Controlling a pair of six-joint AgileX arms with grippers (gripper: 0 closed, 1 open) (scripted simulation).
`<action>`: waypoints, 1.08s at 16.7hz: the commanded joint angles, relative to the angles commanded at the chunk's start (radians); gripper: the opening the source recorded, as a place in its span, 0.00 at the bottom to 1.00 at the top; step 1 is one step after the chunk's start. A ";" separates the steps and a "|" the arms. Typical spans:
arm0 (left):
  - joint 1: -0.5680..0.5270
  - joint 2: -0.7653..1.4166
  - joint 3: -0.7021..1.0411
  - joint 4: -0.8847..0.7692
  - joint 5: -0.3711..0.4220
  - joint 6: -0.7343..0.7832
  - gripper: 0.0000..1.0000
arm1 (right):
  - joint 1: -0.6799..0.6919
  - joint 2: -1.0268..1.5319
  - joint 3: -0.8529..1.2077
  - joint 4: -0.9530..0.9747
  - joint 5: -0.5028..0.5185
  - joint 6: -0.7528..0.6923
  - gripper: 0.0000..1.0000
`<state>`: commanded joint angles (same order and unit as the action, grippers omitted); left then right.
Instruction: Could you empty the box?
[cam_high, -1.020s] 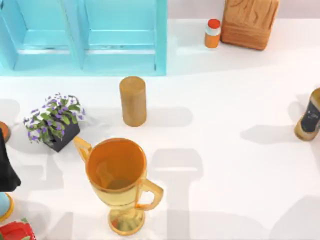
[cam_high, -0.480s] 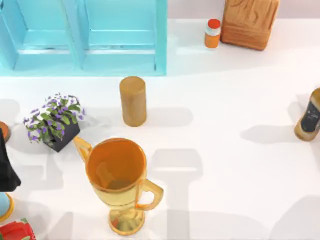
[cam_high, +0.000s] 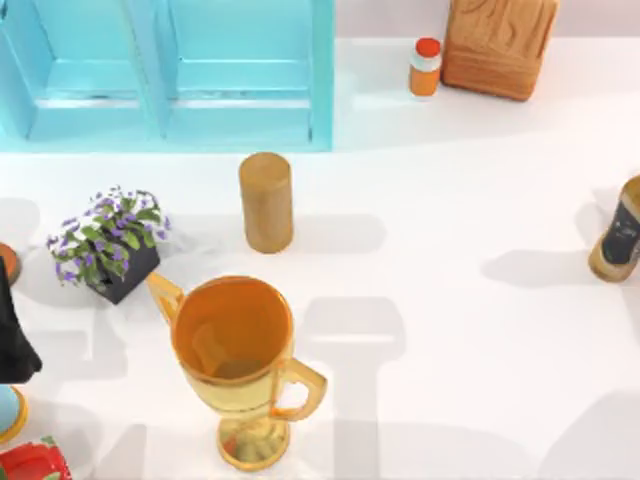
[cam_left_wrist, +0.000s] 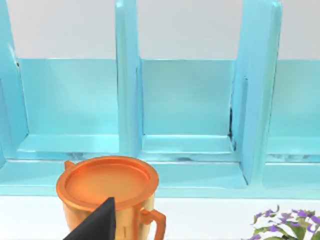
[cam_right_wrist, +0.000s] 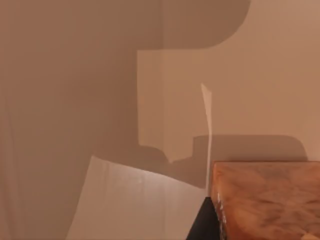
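top view | left arm (cam_high: 14, 335) at left edge | wooden box (cam_high: 498, 42) far right | fingers: cannot tell

On the worktop (cam_high: 450, 300), a shelf unit (cam_high: 165, 75) stands at the back left, a wooden block (cam_high: 497, 45) back right beside a small bottle (cam_high: 425, 66). A cylinder (cam_high: 266, 201) stands behind the trophy cup (cam_high: 235, 350), a potted plant (cam_high: 110, 245) to its left.

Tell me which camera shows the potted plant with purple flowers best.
The top view: the potted plant shows whole there, dark pot and purple flowers, at the table's left beside the gold trophy cup. The left wrist view catches just a few flowers at its edge.
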<state>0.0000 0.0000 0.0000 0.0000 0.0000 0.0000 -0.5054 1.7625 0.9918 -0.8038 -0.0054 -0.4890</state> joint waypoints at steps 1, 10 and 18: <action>0.000 0.000 0.000 0.000 0.000 0.000 1.00 | 0.000 0.000 0.000 0.000 0.000 0.000 0.00; 0.000 0.000 0.000 0.000 0.000 0.000 1.00 | -0.020 -0.184 0.278 -0.142 0.011 -0.009 0.00; 0.000 0.000 0.000 0.000 0.000 0.000 1.00 | -0.007 -0.153 0.413 -0.502 0.004 -0.011 0.00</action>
<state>0.0000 0.0000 0.0000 0.0000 0.0000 0.0000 -0.5129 1.6093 1.4045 -1.3055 -0.0015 -0.4998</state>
